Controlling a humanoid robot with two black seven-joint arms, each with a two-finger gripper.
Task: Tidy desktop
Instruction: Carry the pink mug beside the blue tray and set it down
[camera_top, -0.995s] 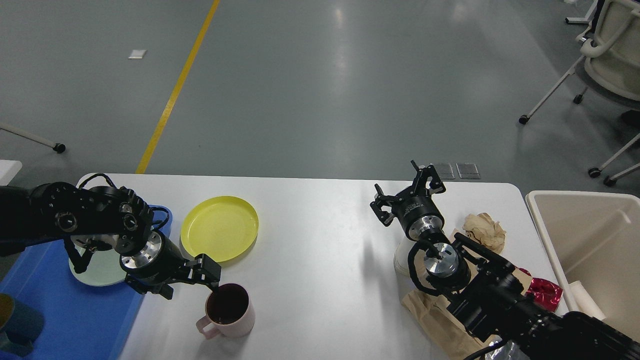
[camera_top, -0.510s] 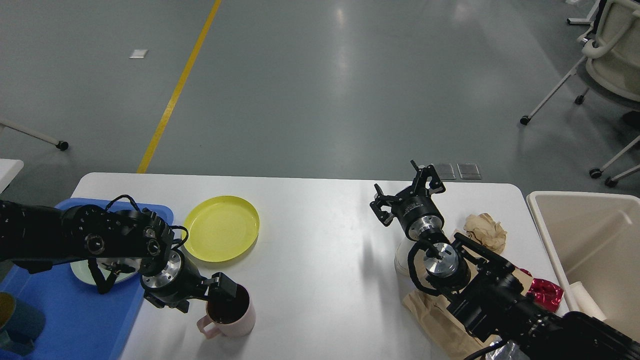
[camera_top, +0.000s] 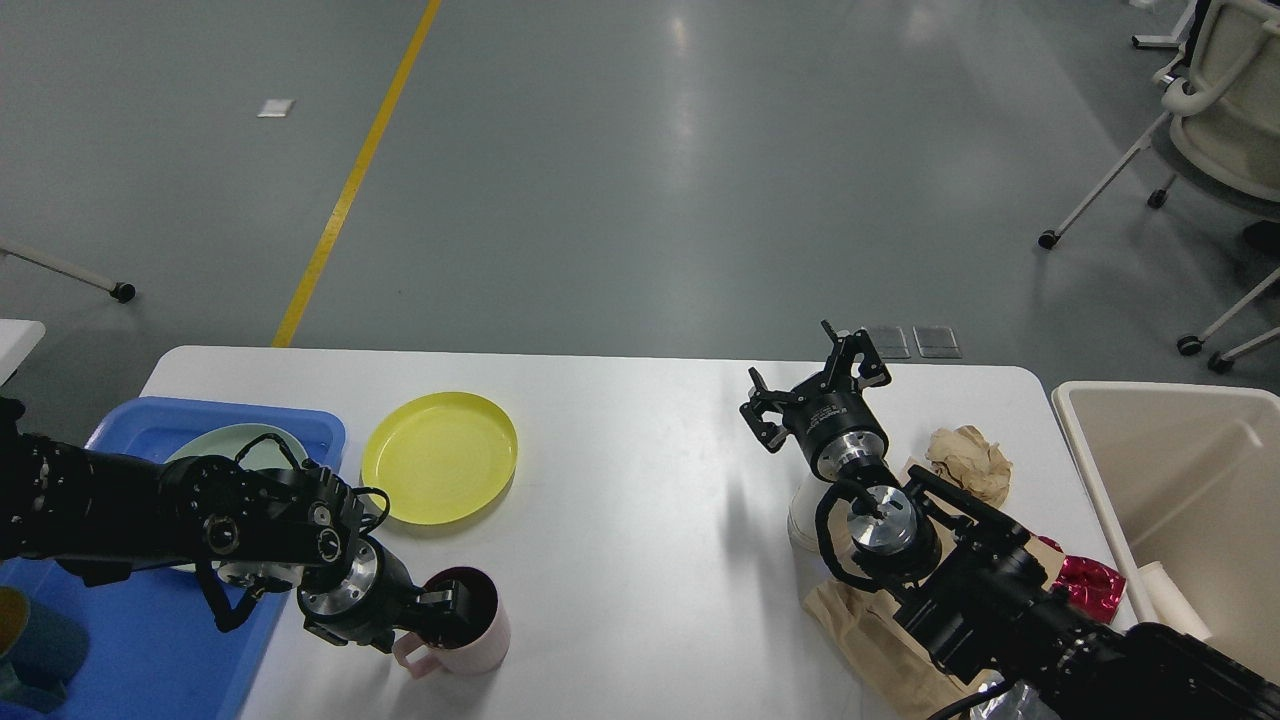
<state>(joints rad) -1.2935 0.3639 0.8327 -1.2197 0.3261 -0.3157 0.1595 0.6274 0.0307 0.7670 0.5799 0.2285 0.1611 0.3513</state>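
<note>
A: Head view. Where's the desktop (camera_top: 620, 480)?
B: White tabletop across the lower frame, blue tray (camera_top: 150, 640) at its left end, beige bin (camera_top: 1180, 480) off its right end.
A: Left gripper (camera_top: 445, 607)?
B: Reaching into the mouth of the pink mug (camera_top: 470, 630), near front edge. Fingers at the mug's rim; clamped or not, can't tell.
A: Right gripper (camera_top: 815, 385)?
B: Fingers spread, holding nothing, raised above the desktop. Crumpled paper (camera_top: 968, 462) just beside that arm.
A: Else?
B: Yellow plate (camera_top: 440, 457) behind the mug, apart from it.
</note>
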